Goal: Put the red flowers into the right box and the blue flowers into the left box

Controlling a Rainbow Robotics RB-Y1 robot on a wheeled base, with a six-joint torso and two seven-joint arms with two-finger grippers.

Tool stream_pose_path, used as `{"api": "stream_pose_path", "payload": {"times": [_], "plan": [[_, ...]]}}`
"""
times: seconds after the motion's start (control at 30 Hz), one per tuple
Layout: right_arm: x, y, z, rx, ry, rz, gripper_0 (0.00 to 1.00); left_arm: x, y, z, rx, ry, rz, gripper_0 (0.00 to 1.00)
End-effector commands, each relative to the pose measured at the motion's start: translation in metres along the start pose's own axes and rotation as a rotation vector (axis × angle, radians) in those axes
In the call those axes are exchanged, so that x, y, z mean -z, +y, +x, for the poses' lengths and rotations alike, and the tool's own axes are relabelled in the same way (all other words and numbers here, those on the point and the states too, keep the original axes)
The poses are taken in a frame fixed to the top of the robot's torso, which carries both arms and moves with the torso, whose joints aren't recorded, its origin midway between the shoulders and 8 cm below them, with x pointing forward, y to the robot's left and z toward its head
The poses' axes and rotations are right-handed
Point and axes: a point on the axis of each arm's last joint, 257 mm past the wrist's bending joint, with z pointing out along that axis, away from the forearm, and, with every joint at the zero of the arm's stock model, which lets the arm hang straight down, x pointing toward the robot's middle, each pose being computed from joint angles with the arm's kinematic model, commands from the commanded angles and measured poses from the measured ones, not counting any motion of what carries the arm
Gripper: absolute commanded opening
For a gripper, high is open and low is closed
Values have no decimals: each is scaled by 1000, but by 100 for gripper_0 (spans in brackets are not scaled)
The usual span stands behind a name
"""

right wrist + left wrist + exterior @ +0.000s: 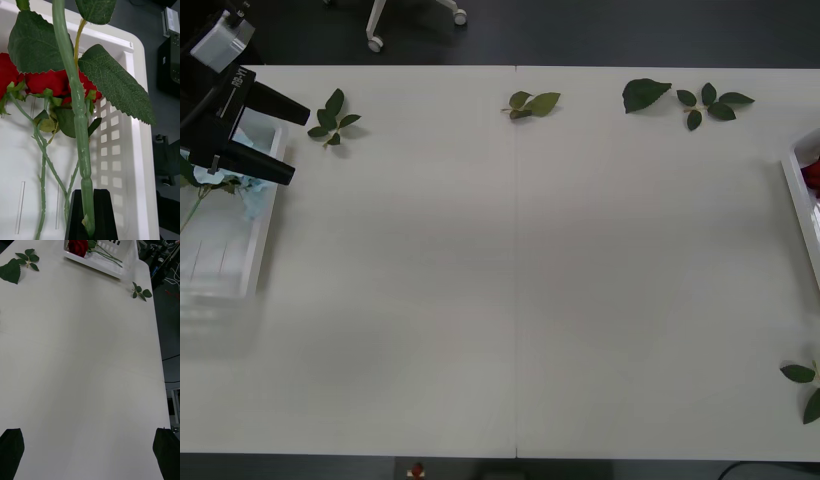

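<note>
While the white table [520,280] lies matte and smooth, with a thin seam running near to far through its middle, the following are shown.

Left gripper [288,140]: black and wedge-fingered, seen at the far left over the left box; its fingers [11,452] are spread wide apart, with nothing between them.

Right gripper [91,221]: black fingers pressed together on the base of a thick, jointed green stem [77,101].

Red flowers [45,80]: deep-red blooms with soft, folded petals are seen lying in the right box; thin knobbly stems and broad, serrated, veined leaves are attached. The held stem rises over that box, and its bloom is out of sight.

Right box [133,123]: white plastic, with a rounded rim and a wall pierced by square openings; placed at the table's right edge [800,205].

Left box [260,235]: translucent white plastic with a ribbed wall, at the table's left edge.

Blue flowers [248,190]: a pale, fluffy blue head with green leaves and a thin stem is seen lying in the left box.

Leaf sprigs [532,103]: flat, dark green and pointed, scattered along the far edge and at the near right.
</note>
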Motion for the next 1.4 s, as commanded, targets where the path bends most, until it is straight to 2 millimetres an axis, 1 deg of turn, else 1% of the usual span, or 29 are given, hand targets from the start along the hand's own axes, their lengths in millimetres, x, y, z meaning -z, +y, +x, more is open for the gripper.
{"api": "stream_pose_path", "payload": {"times": [0.03,0.13,0.3,0.53,0.7,0.77,0.83,0.87,0.9,0.97,1.13,1.17,1.2,1.33,1.4], "plan": [[-5,-5,-2,-22,-26,29,0,15,3,-12,-22,2,-22,100],[-9,-9,-1,-31,-31,47,0,15,3,-12,-22,2,-22,100],[-26,1,14,-38,-10,50,0,15,3,-12,-22,2,-22,100],[-43,10,18,-17,9,58,0,15,3,-12,-22,2,-22,100],[-46,9,23,-7,19,68,0,15,3,-12,-22,2,-22,100],[-46,8,24,3,21,70,6,15,3,-12,-22,2,-22,100],[-45,5,27,14,28,75,26,15,3,-12,-22,2,-22,100],[-45,5,28,19,31,75,31,15,3,-12,-22,2,-22,100],[-45,3,29,25,34,79,41,15,3,-12,-22,2,-22,100],[-45,3,30,30,37,79,54,15,3,-12,-22,2,-22,100],[-44,7,34,36,56,56,67,15,3,-12,-22,2,-22,100],[-44,10,33,39,57,44,70,15,3,-12,-22,2,-22,100],[-44,12,31,41,59,35,71,15,3,-12,-22,2,-22,100],[-41,29,16,8,51,-42,75,15,3,-12,-22,2,-22,100],[-38,45,2,-11,39,-105,76,15,3,-12,-22,2,-22,100]]}}
